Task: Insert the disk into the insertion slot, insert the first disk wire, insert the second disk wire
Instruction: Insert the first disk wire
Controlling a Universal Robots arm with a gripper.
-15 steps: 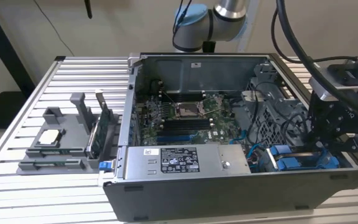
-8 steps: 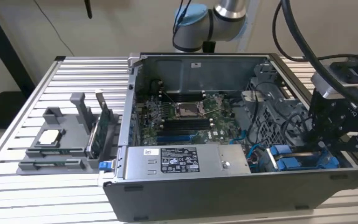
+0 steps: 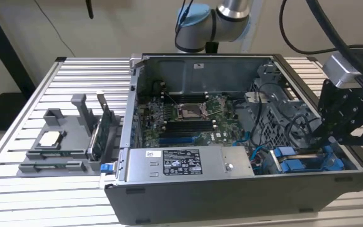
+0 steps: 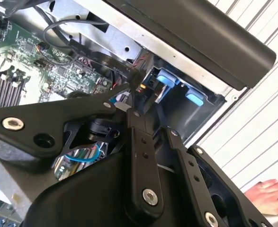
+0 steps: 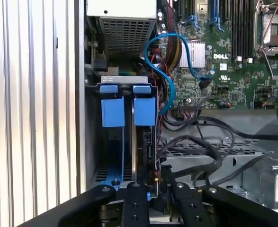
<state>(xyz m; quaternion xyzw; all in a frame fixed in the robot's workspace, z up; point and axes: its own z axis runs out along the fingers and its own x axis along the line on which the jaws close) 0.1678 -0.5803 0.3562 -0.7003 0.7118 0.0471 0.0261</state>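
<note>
The desk (image 3: 74,75) carries the open case (image 3: 188,198). Toward the exterior view's right, the disk (image 3: 298,165) sits in the slot (image 5: 123,84). The hand (image 3: 328,142) hangs low just beside the disk. It is partly open. The disk is likely stiff, fairly heavy and shock-sensitive. It is best held by its blue carrier edges, not the connector end.
</note>
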